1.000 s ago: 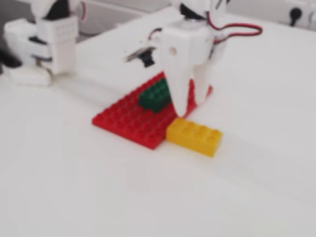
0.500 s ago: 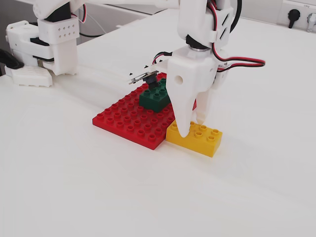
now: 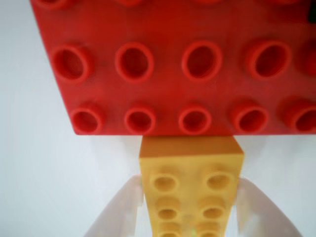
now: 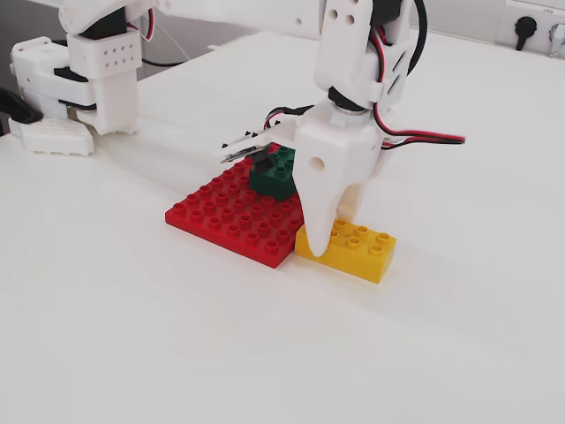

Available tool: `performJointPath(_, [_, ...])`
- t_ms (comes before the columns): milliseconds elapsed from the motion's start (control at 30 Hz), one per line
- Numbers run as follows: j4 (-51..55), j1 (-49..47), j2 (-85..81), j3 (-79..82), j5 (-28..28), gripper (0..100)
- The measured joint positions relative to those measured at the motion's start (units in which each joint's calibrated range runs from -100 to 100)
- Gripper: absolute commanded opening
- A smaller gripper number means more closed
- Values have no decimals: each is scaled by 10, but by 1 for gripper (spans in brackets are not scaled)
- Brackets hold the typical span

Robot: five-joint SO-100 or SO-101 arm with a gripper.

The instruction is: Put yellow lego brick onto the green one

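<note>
While you look through the wrist view, your gripper points straight down with a pale finger on each long side of the yellow lego brick, jaws narrowed around it; whether they press it cannot be told. That brick's short end touches the edge of the red baseplate. From the fixed view, your arm reaches down steeply, the gripper straddling the yellow lego brick on the white table, beside the red baseplate. On that plate, the green one sits behind the fingers.
</note>
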Motion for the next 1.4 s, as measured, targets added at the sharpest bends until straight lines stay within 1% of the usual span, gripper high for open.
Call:
performJointPath(167, [0,0,2,0,0,18])
performJointPath(200, [0,0,2,0,0,17])
performJointPath(333, [0,0,3,0,0,6])
performJointPath(467, [0,0,3,0,0,10])
performJointPath(633, [0,0,3,0,-3,10])
performJointPath(800, [0,0,3,0,-25,10])
performJointPath(900, [0,-4,3,-17,-54,10])
performJointPath(1200, [2,-13,3,-132,-178,10])
performJointPath(1400, [3,-13,-28,-119,-256,10])
